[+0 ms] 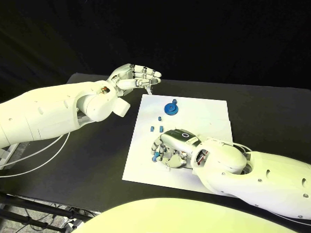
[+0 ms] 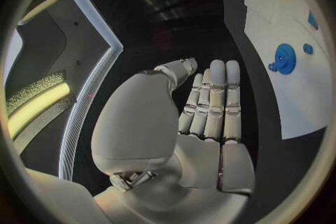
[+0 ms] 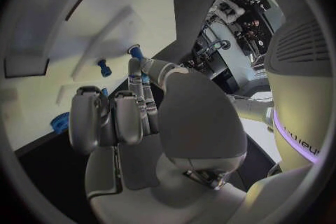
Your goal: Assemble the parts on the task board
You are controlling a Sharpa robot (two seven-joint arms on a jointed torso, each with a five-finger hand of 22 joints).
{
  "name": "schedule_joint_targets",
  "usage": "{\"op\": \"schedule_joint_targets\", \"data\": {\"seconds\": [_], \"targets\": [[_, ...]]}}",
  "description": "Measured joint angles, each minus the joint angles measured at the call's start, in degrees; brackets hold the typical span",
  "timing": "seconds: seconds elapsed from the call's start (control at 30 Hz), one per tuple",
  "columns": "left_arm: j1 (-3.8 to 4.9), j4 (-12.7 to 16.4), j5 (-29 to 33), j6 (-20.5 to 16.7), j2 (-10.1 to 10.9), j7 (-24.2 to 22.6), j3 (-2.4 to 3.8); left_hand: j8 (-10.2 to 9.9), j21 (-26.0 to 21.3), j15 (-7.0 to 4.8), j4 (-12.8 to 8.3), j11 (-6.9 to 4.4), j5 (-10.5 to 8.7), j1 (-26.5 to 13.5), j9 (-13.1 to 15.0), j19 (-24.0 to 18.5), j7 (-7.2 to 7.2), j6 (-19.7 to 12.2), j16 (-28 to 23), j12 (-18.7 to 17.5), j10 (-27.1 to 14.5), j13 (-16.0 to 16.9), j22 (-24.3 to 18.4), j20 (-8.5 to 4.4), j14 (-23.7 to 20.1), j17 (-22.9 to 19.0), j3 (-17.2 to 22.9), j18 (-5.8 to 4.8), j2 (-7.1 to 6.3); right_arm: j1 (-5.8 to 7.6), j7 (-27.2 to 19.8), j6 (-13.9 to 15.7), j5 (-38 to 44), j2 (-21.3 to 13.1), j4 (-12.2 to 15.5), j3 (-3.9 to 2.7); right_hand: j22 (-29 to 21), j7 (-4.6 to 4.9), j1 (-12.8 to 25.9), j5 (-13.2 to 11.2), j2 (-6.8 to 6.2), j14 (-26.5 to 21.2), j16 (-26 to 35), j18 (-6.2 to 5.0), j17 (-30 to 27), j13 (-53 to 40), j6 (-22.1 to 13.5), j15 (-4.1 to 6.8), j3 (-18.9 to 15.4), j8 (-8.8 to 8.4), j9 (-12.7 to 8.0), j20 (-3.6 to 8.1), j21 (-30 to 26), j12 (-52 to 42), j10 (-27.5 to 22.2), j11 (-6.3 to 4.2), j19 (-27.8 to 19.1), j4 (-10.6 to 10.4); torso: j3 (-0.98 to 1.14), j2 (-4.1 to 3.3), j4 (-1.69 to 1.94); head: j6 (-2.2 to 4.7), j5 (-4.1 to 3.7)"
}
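The white task board [image 1: 204, 114] lies mid-table. A blue gear [image 1: 171, 108] sits near its far left part, also seen as the gear [image 2: 283, 59], with small blue parts [image 1: 156, 128] just nearer. My right hand [image 1: 175, 148] rests low over the board's near left area, palm down. In the right wrist view a finger and thumb pinch a small blue peg [image 3: 136, 54] just above the board, and another blue peg [image 3: 103, 67] stands beside it. My left hand [image 1: 133, 77] hovers off the board's far left corner, holding nothing, its fingers [image 2: 213, 101] side by side.
Black table [image 1: 267, 111] surrounds the board on all sides. White cables [image 1: 29, 155] hang off the table's left edge under my left arm. The board's right half is bare white surface.
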State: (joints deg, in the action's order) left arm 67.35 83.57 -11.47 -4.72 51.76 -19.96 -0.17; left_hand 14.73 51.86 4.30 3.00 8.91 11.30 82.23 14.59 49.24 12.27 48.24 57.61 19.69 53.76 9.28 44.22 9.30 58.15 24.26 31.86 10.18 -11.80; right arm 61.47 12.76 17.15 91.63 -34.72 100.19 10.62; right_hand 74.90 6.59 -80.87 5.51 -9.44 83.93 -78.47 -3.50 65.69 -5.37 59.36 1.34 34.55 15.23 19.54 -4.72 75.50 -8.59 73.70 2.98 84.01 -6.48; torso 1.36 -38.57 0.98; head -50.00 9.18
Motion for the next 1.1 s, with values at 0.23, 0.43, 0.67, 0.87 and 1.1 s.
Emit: {"op": "schedule_joint_targets", "data": {"seconds": [0.23,0.43,0.67,0.87,1.1], "targets": [[0.00,0.0,0.0,0.0,0.0,0.0,0.00,0.0,0.0,0.00,0.0,0.00,0.00,0.0,0.0,0.0,0.00,0.0,0.0,0.0,0.0,0.0,0.0,0.00,0.0,0.0,0.0,0.00,0.00,-0.09,-0.1,-0.3,0.0,0.2,-0.2,0.01,0.0,0.06,0.1,0.0,-0.08,0.0,0.0,0.00,0.0,0.0,0.0,0.00,0.0,0.00,0.0,0.00,0.0,0.0,0.0,0.00,0.0,0.0,-0.02,0.02,0.00,-0.01,0.03],[0.00,0.0,0.0,0.1,0.0,0.1,0.00,0.0,0.0,0.00,0.0,0.00,0.00,0.0,0.0,0.0,0.00,0.0,0.0,0.0,0.0,0.0,0.0,0.00,0.0,0.0,0.0,0.00,0.00,-0.22,-0.1,-0.6,0.1,0.5,-0.9,0.01,0.0,0.14,0.1,-0.1,-0.15,0.0,0.0,0.00,0.0,0.0,-0.1,0.00,0.0,0.01,0.0,0.00,-0.3,0.0,0.0,0.01,0.0,0.0,-0.03,0.01,0.02,-0.01,0.06],[0.00,0.0,0.0,0.1,0.0,0.1,0.00,0.0,0.0,0.00,0.0,0.00,0.00,0.0,0.0,0.0,0.00,0.0,0.0,0.0,0.0,0.0,0.0,0.00,0.0,0.0,0.0,0.00,0.00,-0.47,0.1,-1.0,0.6,1.0,-1.5,0.05,0.0,0.22,0.1,-0.1,-0.15,0.0,0.0,0.00,0.0,-0.1,-0.2,0.00,0.2,0.17,0.0,0.00,-0.3,0.2,0.1,0.10,0.0,0.2,-0.06,-0.01,0.03,-0.01,0.12],[0.00,0.0,0.0,0.1,0.0,0.1,0.00,0.0,0.0,0.00,0.0,0.00,0.00,0.0,0.0,0.0,0.00,0.0,0.0,0.0,0.0,0.0,0.0,0.00,0.0,0.0,0.0,0.00,0.00,-0.51,0.5,-1.3,1.5,1.3,-1.6,0.00,0.0,0.22,0.1,-0.2,-0.15,0.0,0.0,0.00,-0.2,-0.1,-0.3,0.00,0.2,0.30,0.0,0.00,-0.7,0.2,0.1,0.10,0.0,0.2,-0.05,-0.01,0.02,-0.01,0.10],[-0.01,0.0,0.0,0.2,0.0,0.1,0.00,0.3,-0.2,0.00,0.0,0.00,0.00,0.0,0.0,0.0,0.00,0.0,0.0,0.4,0.0,0.0,-0.1,0.00,0.0,0.0,0.0,0.00,0.00,-0.54,0.7,-2.0,2.3,1.6,-1.7,0.01,0.0,1.08,4.5,1.4,-2.47,0.2,0.0,0.00,-0.2,-0.1,-3.2,-0.21,-0.4,1.29,4.5,0.00,-1.9,2.3,-1.6,0.76,0.0,0.2,-0.03,0.00,0.00,-0.01,0.05]]}}
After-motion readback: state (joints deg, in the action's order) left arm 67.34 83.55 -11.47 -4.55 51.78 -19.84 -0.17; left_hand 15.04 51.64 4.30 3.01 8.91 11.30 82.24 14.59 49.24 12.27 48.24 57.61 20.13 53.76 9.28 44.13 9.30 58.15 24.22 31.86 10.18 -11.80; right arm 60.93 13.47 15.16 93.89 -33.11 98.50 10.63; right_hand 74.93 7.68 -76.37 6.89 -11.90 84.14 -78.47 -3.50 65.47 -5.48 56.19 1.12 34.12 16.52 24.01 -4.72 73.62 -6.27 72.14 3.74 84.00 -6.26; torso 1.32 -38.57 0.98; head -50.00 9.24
